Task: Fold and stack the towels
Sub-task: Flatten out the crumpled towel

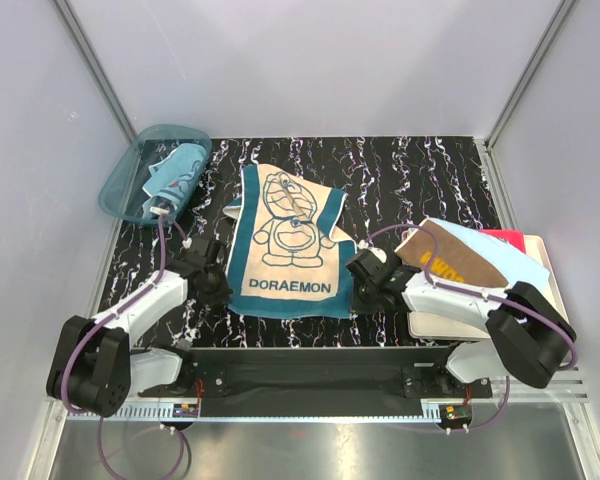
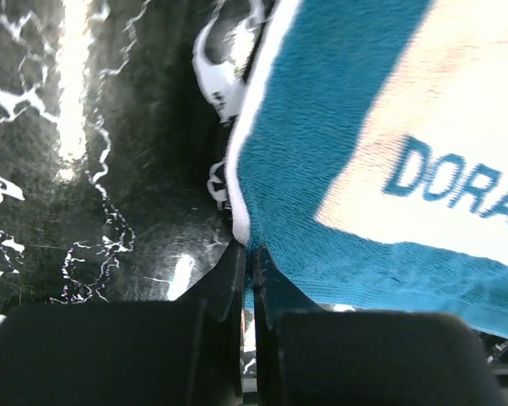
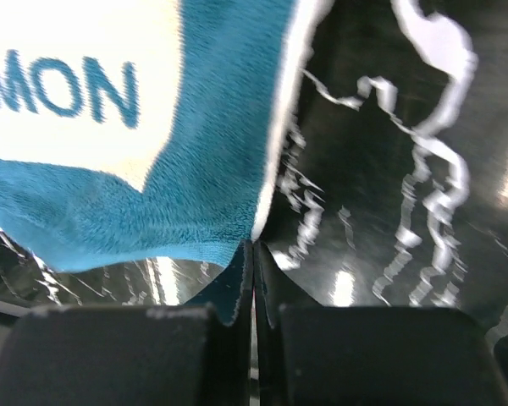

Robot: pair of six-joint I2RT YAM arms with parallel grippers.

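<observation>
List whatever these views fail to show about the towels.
- Top view: the light blue towel and the right arm cover the lower layers of the stack on the tray, so the stack cannot be counted.
- Top view: the bunched towel sits behind the tinted wall of the basket; its pattern is unclear.
- Wrist views: the Doraemon towel runs off the frame edges. Only the corners pinched by the left gripper and the right gripper show.

Doraemon towel [image 1: 285, 245]: teal border, cream centre, cartoon figure and name printed; spread open, far edge rumpled; near-left corner pinched in left gripper [image 1: 226, 288], near-right corner in right gripper [image 1: 354, 288], cloth stretching away from both
Blue printed towel [image 1: 177, 175]: crumpled, far beyond left gripper
Folded towels [image 1: 470, 255], light blue, brown, red: stacked just right of right gripper
</observation>
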